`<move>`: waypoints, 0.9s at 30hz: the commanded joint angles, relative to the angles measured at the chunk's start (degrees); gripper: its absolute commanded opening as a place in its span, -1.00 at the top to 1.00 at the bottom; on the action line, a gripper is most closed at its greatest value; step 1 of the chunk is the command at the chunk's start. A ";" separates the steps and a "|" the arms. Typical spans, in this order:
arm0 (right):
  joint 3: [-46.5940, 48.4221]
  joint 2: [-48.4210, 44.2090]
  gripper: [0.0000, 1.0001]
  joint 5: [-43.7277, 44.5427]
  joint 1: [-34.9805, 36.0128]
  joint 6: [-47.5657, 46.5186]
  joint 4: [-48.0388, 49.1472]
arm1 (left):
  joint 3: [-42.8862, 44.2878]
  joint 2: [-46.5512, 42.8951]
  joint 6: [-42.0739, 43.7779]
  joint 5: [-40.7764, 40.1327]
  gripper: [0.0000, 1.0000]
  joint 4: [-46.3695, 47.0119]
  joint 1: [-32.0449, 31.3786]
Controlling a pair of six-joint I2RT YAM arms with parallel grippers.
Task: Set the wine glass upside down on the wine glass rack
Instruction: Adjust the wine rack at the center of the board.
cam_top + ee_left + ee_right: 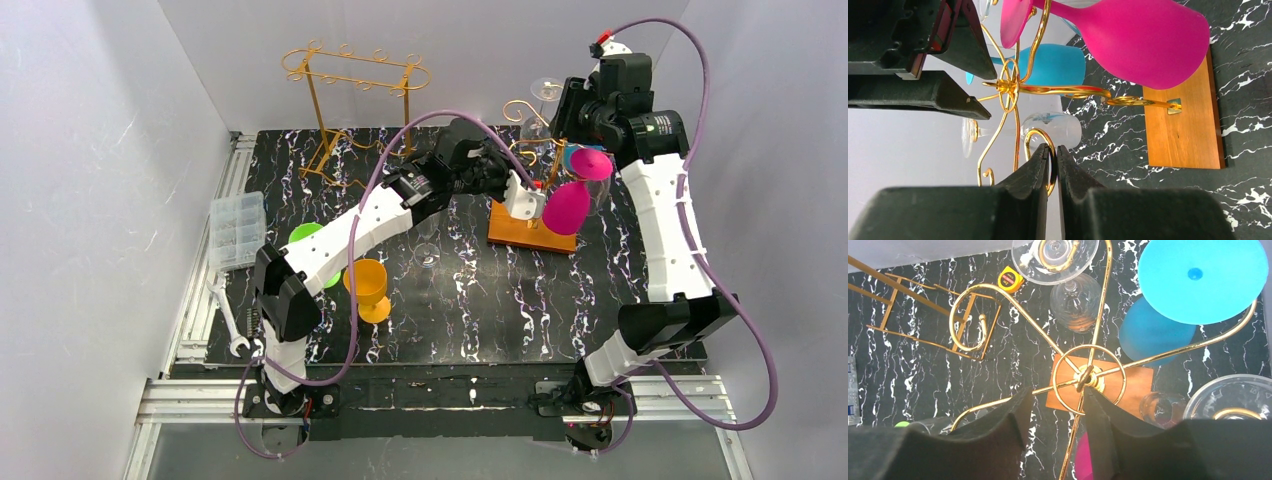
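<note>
- The pink glass [567, 207] is hung upside down on the rack [1068, 91], and is seen at 6 o'clock of the hub [1084, 380] in the right wrist view
- The left claw [1053, 155] is clamped on a gold curl [1040, 137] of the rack
- The right claw [1057, 392] is held over the hub, jaws apart, nothing gripped
- The release step is judged in hand; next, the right claw should be lifted clear of the arms without the glass being knocked

A wrench [228, 320] lies near a clear plastic compartment box [238, 230].
</note>
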 commanded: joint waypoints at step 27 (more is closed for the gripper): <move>6.34 -3.65 -0.57 11.79 29.98 1.13 -0.82 | -18.78 -37.41 -42.24 -11.01 -0.96 -11.11 16.71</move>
